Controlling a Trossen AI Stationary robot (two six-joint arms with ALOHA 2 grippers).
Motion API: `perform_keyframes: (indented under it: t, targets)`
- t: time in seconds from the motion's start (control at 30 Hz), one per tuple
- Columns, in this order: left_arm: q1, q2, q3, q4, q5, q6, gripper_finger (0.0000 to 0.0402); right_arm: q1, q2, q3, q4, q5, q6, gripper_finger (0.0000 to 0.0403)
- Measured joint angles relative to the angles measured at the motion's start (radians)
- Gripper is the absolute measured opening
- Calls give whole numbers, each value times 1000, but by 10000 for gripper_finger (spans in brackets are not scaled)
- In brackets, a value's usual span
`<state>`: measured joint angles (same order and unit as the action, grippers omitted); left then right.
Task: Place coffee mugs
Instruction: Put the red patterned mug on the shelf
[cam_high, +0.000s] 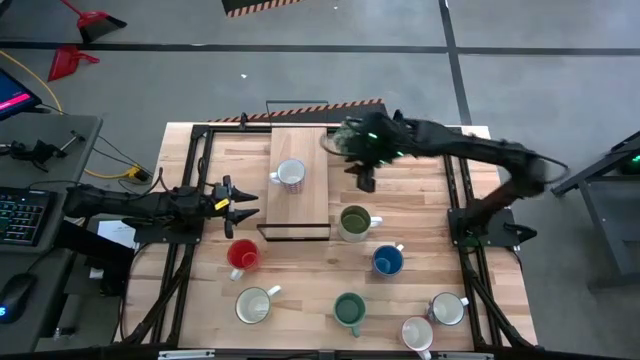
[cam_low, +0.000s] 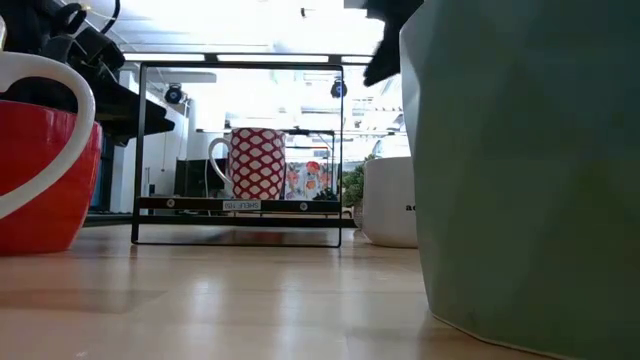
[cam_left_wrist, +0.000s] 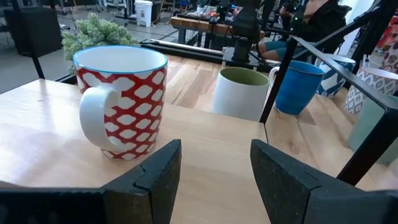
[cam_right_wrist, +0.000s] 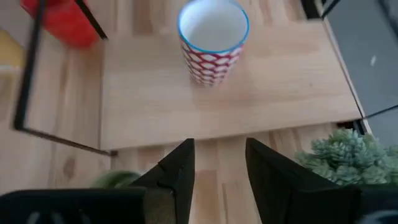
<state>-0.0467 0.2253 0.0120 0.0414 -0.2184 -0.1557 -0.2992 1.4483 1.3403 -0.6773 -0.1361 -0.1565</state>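
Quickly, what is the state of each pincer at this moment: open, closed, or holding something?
Left pincer: open, holding nothing, facing the red-patterned mug.
Right pincer: open, holding nothing, above the shelf board.

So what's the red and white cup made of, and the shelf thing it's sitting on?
The red-and-white mug looks like glazed ceramic: its smooth white handle and rim catch the light. The shelf looks like pale wood, with visible grain, held in a thin dark frame, probably metal.
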Motion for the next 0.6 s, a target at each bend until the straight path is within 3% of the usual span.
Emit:
perform_keyframes:
  t: [0.2, 0.33, 0.47, 0.6]
  targets:
    - [0, 0, 0, 18, 0, 1, 184, -1, -330, -439, 400, -52, 58, 122]
    - [0, 0, 0, 26, 0, 0, 184, 0, -486, -681, 615, -63, 101, 122]
    - [0, 1, 0, 42, -1, 1, 184, 0, -558, -871, 826, -83, 151, 122]
    - [0, 1, 0, 70, -6, 9, 184, 0, -551, -1001, 1028, -83, 177, 122]
